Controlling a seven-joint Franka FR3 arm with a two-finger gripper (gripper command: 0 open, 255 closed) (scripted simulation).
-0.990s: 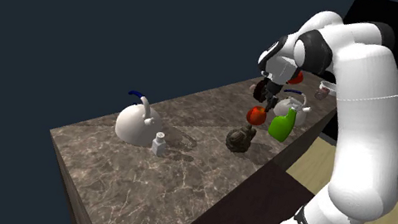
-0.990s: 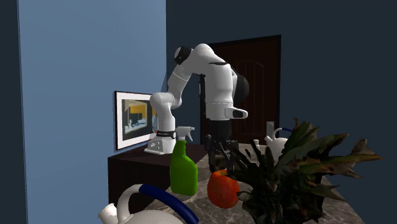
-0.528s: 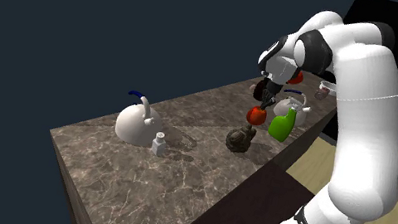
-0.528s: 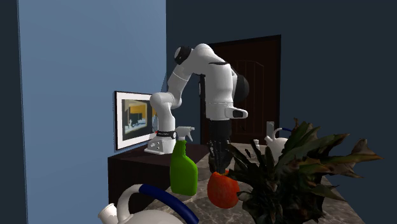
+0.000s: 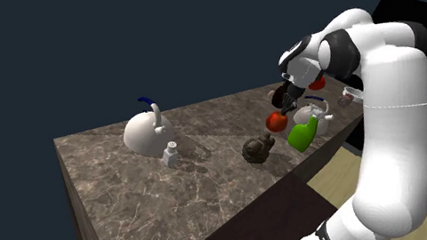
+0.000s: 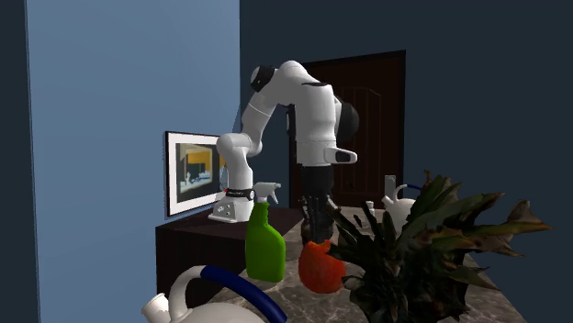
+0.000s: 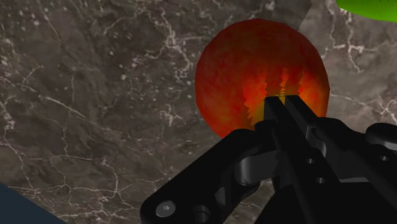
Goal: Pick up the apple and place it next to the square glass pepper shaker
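The red-orange apple (image 5: 276, 121) hangs just above the dark marble counter (image 5: 191, 183), with my black gripper (image 5: 282, 109) shut on its top. In the wrist view the fingertips (image 7: 275, 108) press together into the apple (image 7: 248, 70), and the marble lies below it. From the second exterior view the apple (image 6: 320, 266) hangs under the gripper (image 6: 317, 240), beside the green spray bottle (image 6: 264, 243). The small square glass shaker (image 5: 170, 153) stands well off toward the shoulder view's left, in front of a white kettle (image 5: 146, 133).
A green spray bottle (image 5: 302, 132) and a green potted plant (image 5: 258, 150) stand close to the apple. A white teapot (image 5: 308, 113) sits behind them. The plant's leaves (image 6: 432, 248) spread to the apple's right in the second exterior view. Open marble lies around the shaker.
The fingers have shut on the apple. The arm has since lifted a little, carrying the apple up off the counter.
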